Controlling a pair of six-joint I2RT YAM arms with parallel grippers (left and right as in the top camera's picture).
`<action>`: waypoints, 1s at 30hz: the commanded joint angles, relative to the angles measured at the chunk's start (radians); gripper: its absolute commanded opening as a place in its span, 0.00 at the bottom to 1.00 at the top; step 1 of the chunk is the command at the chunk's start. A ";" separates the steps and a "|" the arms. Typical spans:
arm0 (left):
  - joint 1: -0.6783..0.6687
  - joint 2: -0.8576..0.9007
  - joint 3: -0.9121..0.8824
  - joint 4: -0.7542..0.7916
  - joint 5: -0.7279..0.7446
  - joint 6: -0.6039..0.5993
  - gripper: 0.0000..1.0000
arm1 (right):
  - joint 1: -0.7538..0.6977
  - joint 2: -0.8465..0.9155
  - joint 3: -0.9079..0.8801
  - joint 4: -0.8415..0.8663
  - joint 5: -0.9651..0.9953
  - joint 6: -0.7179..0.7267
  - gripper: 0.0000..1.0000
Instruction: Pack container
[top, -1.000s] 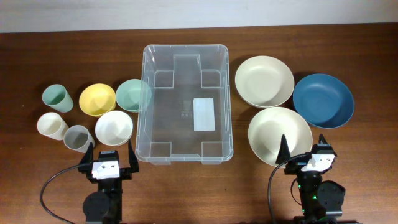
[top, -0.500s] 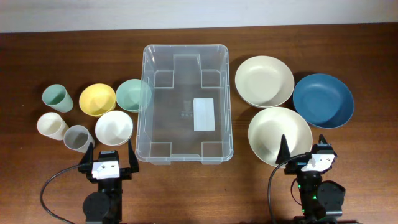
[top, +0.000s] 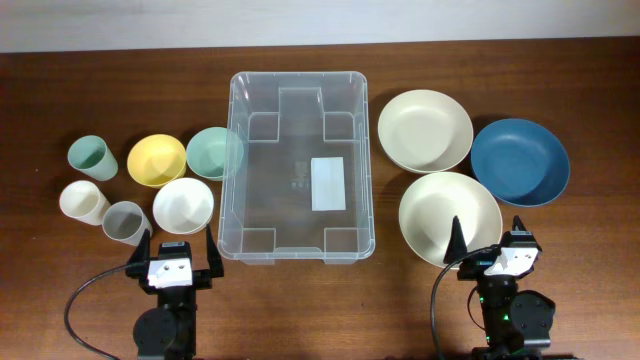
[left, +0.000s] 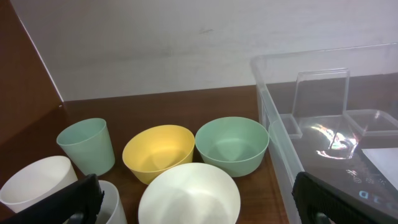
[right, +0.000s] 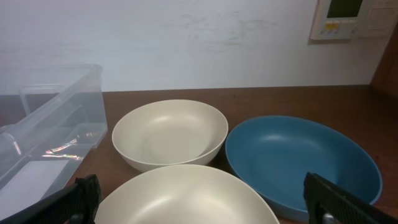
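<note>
The clear plastic container (top: 298, 168) stands empty in the middle of the table, a white label on its base; its wall shows in the left wrist view (left: 323, 130) and the right wrist view (right: 43, 124). My left gripper (top: 172, 252) is open and empty at the front, just short of the white bowl (top: 184, 205). In its wrist view the jaws (left: 199, 202) flank that bowl (left: 189, 196). My right gripper (top: 488, 240) is open and empty over the near edge of a cream bowl (top: 450, 218); its wrist view shows the jaws (right: 205, 202) either side of the bowl (right: 186, 196).
Left of the container: green bowl (top: 213, 152), yellow bowl (top: 156, 160), green cup (top: 90, 157), cream cup (top: 83, 202), grey cup (top: 125, 221). Right of it: a second cream bowl (top: 424, 130) and a blue bowl (top: 519, 161). A white wall lies beyond the table's far edge.
</note>
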 joint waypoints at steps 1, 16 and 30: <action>0.006 -0.002 -0.007 0.001 -0.011 -0.016 1.00 | -0.008 -0.008 -0.005 -0.006 -0.003 0.008 0.99; 0.006 -0.002 -0.007 0.001 -0.011 -0.016 1.00 | -0.008 0.034 0.181 -0.219 0.174 0.144 0.99; 0.006 -0.002 -0.007 0.001 -0.011 -0.016 1.00 | -0.014 0.534 0.443 -0.309 0.169 0.237 0.99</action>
